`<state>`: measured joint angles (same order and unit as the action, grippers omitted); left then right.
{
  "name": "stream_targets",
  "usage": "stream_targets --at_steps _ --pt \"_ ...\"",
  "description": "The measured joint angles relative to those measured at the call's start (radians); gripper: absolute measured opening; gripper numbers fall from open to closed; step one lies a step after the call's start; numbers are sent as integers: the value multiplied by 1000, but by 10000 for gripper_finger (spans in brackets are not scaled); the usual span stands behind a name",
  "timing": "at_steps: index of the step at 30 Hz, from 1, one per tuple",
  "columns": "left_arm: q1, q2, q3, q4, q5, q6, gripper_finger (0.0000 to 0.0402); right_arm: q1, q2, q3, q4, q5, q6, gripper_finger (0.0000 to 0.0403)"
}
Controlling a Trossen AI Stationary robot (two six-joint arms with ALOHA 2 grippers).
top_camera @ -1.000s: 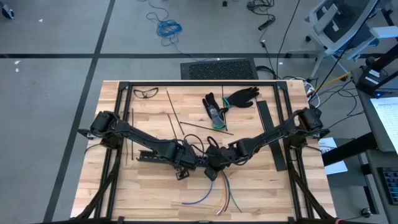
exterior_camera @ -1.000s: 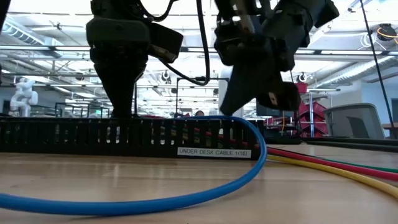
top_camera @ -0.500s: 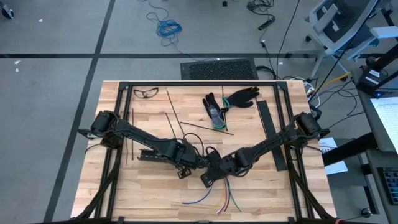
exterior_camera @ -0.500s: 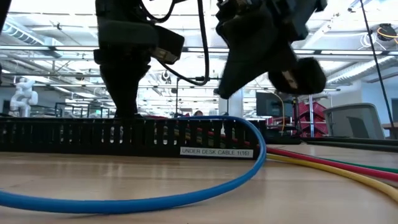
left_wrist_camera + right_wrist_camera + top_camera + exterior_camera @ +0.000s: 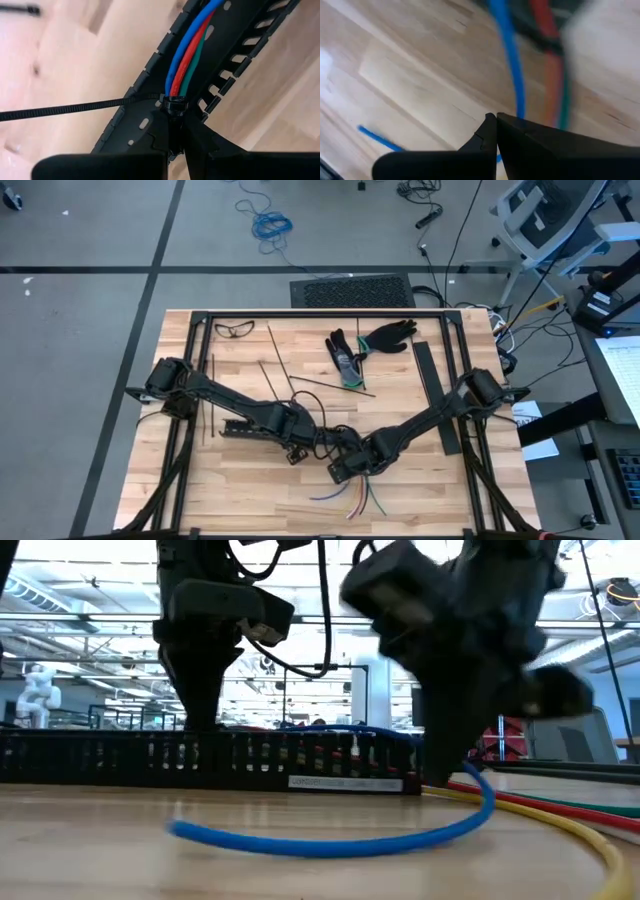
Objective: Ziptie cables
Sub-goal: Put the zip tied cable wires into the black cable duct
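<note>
The cables [image 5: 187, 60], blue, red and green, lie side by side in the black slotted rail [image 5: 150, 760], and their free ends fan out on the wood [image 5: 355, 500] near the table's near edge. One ziptie [image 5: 75, 107] is looped round the cables in the rail, with its tail sticking out sideways. My left gripper [image 5: 300, 448] is shut at that loop. My right gripper [image 5: 345, 470] is shut, down at the blue cable [image 5: 340, 840], just nearward of the rail's end. Spare zipties [image 5: 280, 365] lie flat on the wood farther off. My left gripper pinches the ziptie's head [image 5: 172, 104] between its two fingertips, right where the strap closes round the cables, which lie in the rail on the table. My right gripper is shut and empty, pushing against the blue cable [image 5: 520, 107], pointing down. Its fingers hide the place of contact. The cable's loop [image 5: 470, 815] and free end lie on the wood.
Black gloves [image 5: 365, 345] and safety glasses [image 5: 235, 329] lie toward the far edge. A flat dark strip [image 5: 437, 395] lies on the right side. A black frame [image 5: 300, 313] borders the table. Bare wood shows at the near left.
My right gripper has moved toward the near edge and down onto the wood beside the rail's end. The blue cable's wide loop has been drawn in toward the right, and its free end has slid across the wood. My left gripper has stayed at the ziptie.
</note>
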<state>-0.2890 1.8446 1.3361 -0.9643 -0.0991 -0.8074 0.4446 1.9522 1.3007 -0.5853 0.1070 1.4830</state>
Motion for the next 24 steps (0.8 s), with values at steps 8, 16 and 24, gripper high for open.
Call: stream_targets --at_steps 8,16,24 --pt "-36 0 0 -17 83 0 30 1 -48 0 -209 7 -43 0" --pt "-76 0 0 -10 122 18 30 -26 -47 0 -298 52 -78 0" --pt "-101 0 0 -19 90 64 30 -63 -69 0 -271 53 -157 0"
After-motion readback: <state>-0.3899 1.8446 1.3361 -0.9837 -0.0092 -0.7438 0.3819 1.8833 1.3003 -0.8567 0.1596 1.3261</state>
